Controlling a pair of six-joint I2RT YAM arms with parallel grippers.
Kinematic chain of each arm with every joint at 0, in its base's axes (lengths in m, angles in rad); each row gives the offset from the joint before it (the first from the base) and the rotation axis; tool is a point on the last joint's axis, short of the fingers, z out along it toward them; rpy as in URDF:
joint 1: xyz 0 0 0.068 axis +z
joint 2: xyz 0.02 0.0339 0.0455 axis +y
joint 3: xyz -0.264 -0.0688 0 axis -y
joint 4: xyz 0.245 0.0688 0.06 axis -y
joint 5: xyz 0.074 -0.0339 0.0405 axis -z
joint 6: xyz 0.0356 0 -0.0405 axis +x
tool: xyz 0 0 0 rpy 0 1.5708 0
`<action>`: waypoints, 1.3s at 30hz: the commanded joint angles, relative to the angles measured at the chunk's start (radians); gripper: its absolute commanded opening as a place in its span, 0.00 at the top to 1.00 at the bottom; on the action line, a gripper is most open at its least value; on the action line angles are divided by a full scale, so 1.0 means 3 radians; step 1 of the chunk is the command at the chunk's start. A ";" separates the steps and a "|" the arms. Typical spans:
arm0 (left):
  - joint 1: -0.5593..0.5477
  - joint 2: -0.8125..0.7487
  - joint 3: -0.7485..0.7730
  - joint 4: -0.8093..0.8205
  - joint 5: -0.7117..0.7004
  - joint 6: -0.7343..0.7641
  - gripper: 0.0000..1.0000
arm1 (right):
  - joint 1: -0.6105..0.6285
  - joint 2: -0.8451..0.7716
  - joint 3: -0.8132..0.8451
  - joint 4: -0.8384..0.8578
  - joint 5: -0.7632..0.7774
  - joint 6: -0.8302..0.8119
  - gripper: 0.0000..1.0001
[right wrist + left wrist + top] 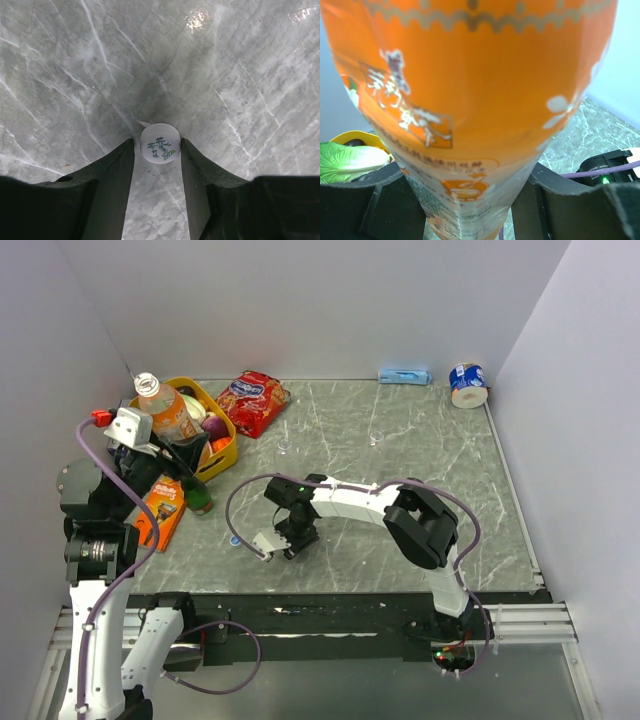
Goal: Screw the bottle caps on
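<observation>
- Progress: early, by my reading. No cap shows seated on any bottle, so all the screwing-on is left.
- Right gripper (pixel 157 149): down at the marble table (pixel 240 75), jaws partly open with a finger on either side of the whitish cap (pixel 160 142). The cap lies flat, printed face up. One finger looks to be touching it and a thin sliver of shadow shows at the other, so I judge it bracketed but not yet pinched.
- Left gripper (pixel 470 205): clamped on the lower body of the orange drink bottle (pixel 480 100), which is lifted off the table at the far left and leans over the yellow basket (pixel 228 452). From above its neck looks bare, though it is small in that view.
- Left to do: close on the whitish cap, lift it, carry it across to the bottle mouth, seat and twist, then the other caps.
- A small blue round thing (pixel 233 539) lies on the table just left of the right gripper — likely another cap.
- Two faint colourless shapes sit mid-table — perhaps see-through bottles, but too faint to tell.
- Surroundings: a dark green bottle (pixel 200 495) and an orange box (pixel 160 510) are near the left arm. A red snack bag (pixel 255 398) lies beside the basket. A paper roll (pixel 467 383) is in the far right corner.
- In the way: the green bottle and the basket crowd the space under the held bottle. The path from cap to bottle mouth looks open otherwise.
</observation>
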 commanded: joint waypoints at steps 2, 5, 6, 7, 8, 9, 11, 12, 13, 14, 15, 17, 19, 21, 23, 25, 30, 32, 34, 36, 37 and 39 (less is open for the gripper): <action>0.0019 0.0016 -0.0014 0.0094 0.0087 -0.0077 0.87 | 0.0039 -0.0084 -0.0111 0.0160 0.0031 0.0077 0.52; 0.0024 0.0032 -0.0029 0.0109 0.0102 -0.0087 0.87 | 0.0034 -0.0109 -0.0162 0.0232 0.0047 0.0113 0.55; 0.0019 0.0042 -0.0029 0.0125 0.0102 -0.0087 0.88 | 0.0034 -0.0124 -0.0183 0.0303 0.0047 0.0118 0.55; 0.0024 0.0042 -0.0040 0.0130 0.0107 -0.0092 0.88 | 0.0029 -0.0140 -0.0208 0.0329 0.0047 0.0123 0.55; 0.0019 0.0047 -0.0050 0.0135 0.0107 -0.0092 0.88 | 0.0034 -0.0175 -0.0249 0.0360 0.0047 0.0133 0.56; 0.0019 0.0057 -0.0055 0.0135 0.0117 -0.0097 0.87 | 0.0034 -0.0181 -0.0265 0.0411 0.0047 0.0143 0.56; 0.0019 0.0062 -0.0075 0.0145 0.0122 -0.0092 0.88 | 0.0034 -0.0221 -0.0311 0.0477 0.0042 0.0194 0.53; 0.0019 0.0073 -0.0086 0.0150 0.0143 -0.0087 0.88 | 0.0034 -0.0242 -0.0326 0.0503 0.0042 0.0210 0.53; 0.0024 0.0083 -0.0096 0.0155 0.0138 -0.0082 0.87 | 0.0039 -0.0252 -0.0336 0.0549 0.0037 0.0225 0.54; 0.0019 0.0088 -0.0101 0.0171 0.0148 -0.0082 0.88 | 0.0039 -0.0268 -0.0357 0.0559 0.0037 0.0256 0.56; 0.0019 0.0103 -0.0106 0.0181 0.0153 -0.0082 0.88 | 0.0039 -0.0278 -0.0367 0.0585 0.0037 0.0271 0.57; 0.0019 0.0119 -0.0142 0.0206 0.0163 -0.0087 0.88 | 0.0039 -0.0354 -0.0413 0.0656 0.0016 0.0327 0.62; 0.0019 0.0149 -0.0157 0.0247 0.0239 -0.0057 0.88 | 0.0034 -0.0441 -0.0444 0.0682 0.0031 0.0394 0.64; 0.0019 0.0220 -0.0173 0.0273 0.0387 0.0010 0.89 | -0.0032 -0.0681 -0.0469 0.0601 0.0011 0.0557 0.67; -0.0006 0.0323 -0.0081 0.0243 0.0642 0.0153 0.92 | -0.0099 -0.1058 -0.0470 0.0377 -0.0085 0.0786 0.70; -0.0144 0.0537 0.0021 0.0080 0.0736 0.0351 0.94 | -0.0211 -0.1360 -0.0444 0.0146 -0.0168 0.0930 0.71; -0.0635 0.0916 0.0155 -0.0351 0.0910 0.1469 0.99 | -0.0442 -0.2358 -0.0229 -0.0534 -0.0230 0.1324 0.71; -0.0916 0.0921 -0.0094 -0.0371 0.0941 0.1762 0.99 | -0.0534 -0.2699 -0.0189 -0.0601 -0.0178 0.1436 0.73; -0.1181 0.0855 -0.0340 -0.0310 0.0951 0.2090 0.99 | -0.0565 -0.2885 -0.0153 -0.0672 -0.0092 0.1513 0.74; -0.1310 0.0703 -0.0785 -0.0116 0.1012 0.2294 0.99 | -0.0565 -0.3049 -0.0025 -0.0764 -0.0061 0.1550 0.74; -0.1457 0.0641 -0.0938 -0.0019 0.1002 0.2316 0.99 | -0.0565 -0.3059 0.0051 -0.0851 -0.0071 0.1590 0.74; -0.1637 0.0462 -0.1378 0.0337 0.0915 0.2301 0.99 | -0.0565 -0.2999 0.0322 -0.0959 -0.0091 0.1652 0.73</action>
